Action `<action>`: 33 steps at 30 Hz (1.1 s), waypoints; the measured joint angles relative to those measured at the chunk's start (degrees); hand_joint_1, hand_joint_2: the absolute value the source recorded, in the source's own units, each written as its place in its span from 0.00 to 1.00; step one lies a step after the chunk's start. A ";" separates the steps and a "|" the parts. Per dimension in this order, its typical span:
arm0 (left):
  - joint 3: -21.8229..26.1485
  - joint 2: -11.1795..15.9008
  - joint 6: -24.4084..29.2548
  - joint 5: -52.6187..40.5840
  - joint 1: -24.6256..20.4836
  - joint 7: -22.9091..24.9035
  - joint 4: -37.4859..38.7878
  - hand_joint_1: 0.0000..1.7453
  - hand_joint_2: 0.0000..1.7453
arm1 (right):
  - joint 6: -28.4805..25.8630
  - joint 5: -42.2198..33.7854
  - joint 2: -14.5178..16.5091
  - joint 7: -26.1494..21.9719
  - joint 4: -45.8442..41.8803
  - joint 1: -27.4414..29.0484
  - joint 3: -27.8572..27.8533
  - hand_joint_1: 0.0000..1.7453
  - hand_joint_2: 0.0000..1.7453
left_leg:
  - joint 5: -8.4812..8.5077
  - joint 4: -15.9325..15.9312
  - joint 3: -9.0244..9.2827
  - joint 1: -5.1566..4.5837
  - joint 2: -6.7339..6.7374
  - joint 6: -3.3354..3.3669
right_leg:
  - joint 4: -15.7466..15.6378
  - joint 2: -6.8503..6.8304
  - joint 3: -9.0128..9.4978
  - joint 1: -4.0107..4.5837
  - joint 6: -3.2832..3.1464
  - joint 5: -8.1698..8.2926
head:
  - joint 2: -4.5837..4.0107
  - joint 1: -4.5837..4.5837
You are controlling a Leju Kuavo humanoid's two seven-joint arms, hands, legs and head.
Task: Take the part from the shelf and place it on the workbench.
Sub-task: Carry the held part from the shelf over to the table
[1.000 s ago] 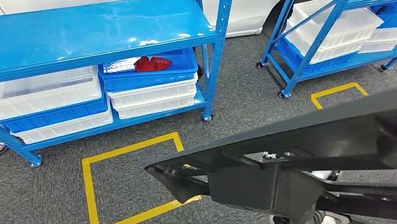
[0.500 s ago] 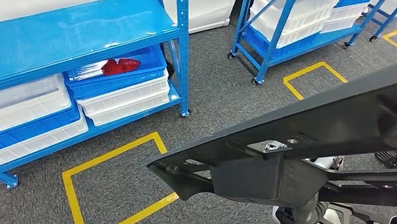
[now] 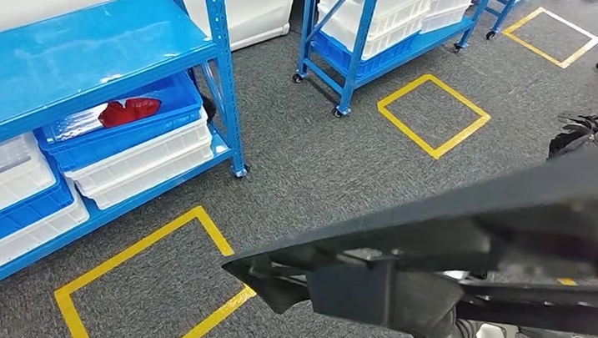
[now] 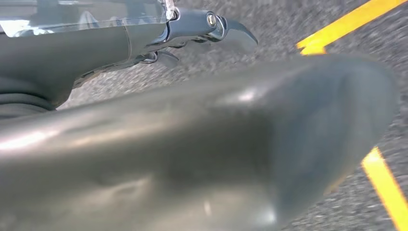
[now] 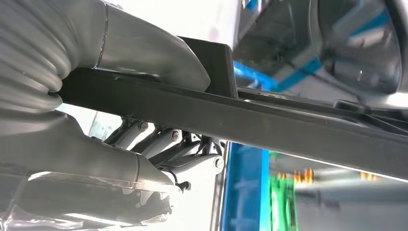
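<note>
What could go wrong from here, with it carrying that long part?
1. The black part is long and juts out ahead of the robot, so its tip could clip a blue shelf in a turn.
2. It hides much of the floor in the head view, so obstacles near the feet may go unseen.
3. The right hand grips it at one spot on a narrow bar; it might twist or slip.

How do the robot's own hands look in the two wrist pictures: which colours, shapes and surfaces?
The right hand has a grey ribbed cover at the wrist, a thick smooth grey thumb and silver metal fingers joined with small screws. The left hand shows the same smooth grey casing, shiny metal links and a dark, curved pointed tip.
</note>
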 joint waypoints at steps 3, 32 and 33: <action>1.24 0.02 -0.10 0.00 0.32 -0.75 0.00 0.00 0.00 | 1.65 0.83 0.93 0.00 -0.02 0.35 -0.21 1.00 1.00 | 0.32 -0.39 0.04 -0.07 2.36 0.59 | 9.87 -4.14 -4.61 -0.09 0.50 -5.30 | 0.00 0.25; 0.73 -0.20 -0.44 0.00 -0.16 1.75 -0.07 0.00 0.00 | -7.42 2.71 2.14 -0.02 -3.65 1.48 -1.37 1.00 1.00 | 0.17 0.07 -0.36 0.17 0.82 0.35 | 3.40 -1.04 -1.26 0.02 0.52 -2.58 | 0.00 0.18; 0.59 -0.45 -0.64 0.00 -0.11 1.63 -0.07 0.00 0.00 | -7.39 2.42 1.83 -0.01 -3.70 1.44 -1.31 1.00 1.00 | 0.20 0.03 -0.39 -0.01 1.61 0.53 | 7.19 -2.84 -3.05 0.06 0.66 -4.61 | 0.00 0.28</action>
